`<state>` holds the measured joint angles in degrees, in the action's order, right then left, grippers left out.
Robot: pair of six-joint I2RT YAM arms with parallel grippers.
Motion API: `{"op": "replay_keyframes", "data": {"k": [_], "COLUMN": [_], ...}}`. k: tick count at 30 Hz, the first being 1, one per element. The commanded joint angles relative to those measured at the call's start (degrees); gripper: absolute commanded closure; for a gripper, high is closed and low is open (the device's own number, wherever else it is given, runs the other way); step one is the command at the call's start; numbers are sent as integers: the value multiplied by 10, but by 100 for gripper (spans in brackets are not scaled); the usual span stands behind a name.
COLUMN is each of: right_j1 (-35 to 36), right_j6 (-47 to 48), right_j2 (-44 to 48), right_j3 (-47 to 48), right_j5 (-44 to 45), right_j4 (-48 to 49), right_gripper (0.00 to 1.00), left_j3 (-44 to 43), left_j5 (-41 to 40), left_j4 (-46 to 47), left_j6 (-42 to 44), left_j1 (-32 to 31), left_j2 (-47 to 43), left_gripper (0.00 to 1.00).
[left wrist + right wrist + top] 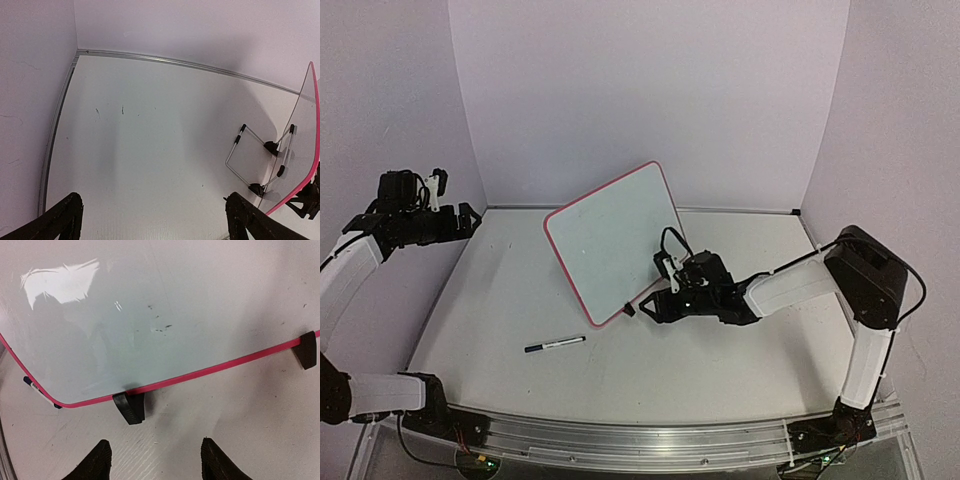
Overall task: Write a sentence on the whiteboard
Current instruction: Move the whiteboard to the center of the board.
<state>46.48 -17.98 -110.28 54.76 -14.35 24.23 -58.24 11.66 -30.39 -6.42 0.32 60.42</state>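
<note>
A whiteboard (612, 240) stands tilted, its face blank, with no sentence written yet. A marker (555, 344) lies flat just in front of the board's lower left corner. The right gripper (156, 455) hovers at the board's bottom edge, fingers spread and empty. The left gripper (155, 212) is well left of the board, also spread and empty. The next move is likely to pick up the marker.
</note>
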Motion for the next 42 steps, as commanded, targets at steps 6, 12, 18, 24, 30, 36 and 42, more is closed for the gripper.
{"op": "replay_keyframes", "data": {"k": [6,12,18,24,30,36,42], "right_j1": [56,57,60,67,77,91,130], "right_j6": [105,128,143,140,139,117,44], "right_j2": [-35,-80,-103,-123,-143,-139,-122], "right_j3": [89,141,171,188,207,206,185], "right_j5": [87,85,95,101,132,203,328], "right_j4": [-92,-117,-139,-144,-146,-148,-158], "right_gripper": [43,53,57,66,73,96,100], "left_j3": [3,4,4,4,4,5,5], "left_j5": [1,0,-1,-1,1,-3,-1], "left_j4": [18,18,19,19,20,20,20], "left_j6": [-2,-2,-3,-3,-3,-3,-4], "left_j1": [-1,-1,-1,-1,-1,-1,-1], "left_j2": [1,1,0,1,4,5,7], "left_gripper": [1,1,1,1,1,1,1]}}
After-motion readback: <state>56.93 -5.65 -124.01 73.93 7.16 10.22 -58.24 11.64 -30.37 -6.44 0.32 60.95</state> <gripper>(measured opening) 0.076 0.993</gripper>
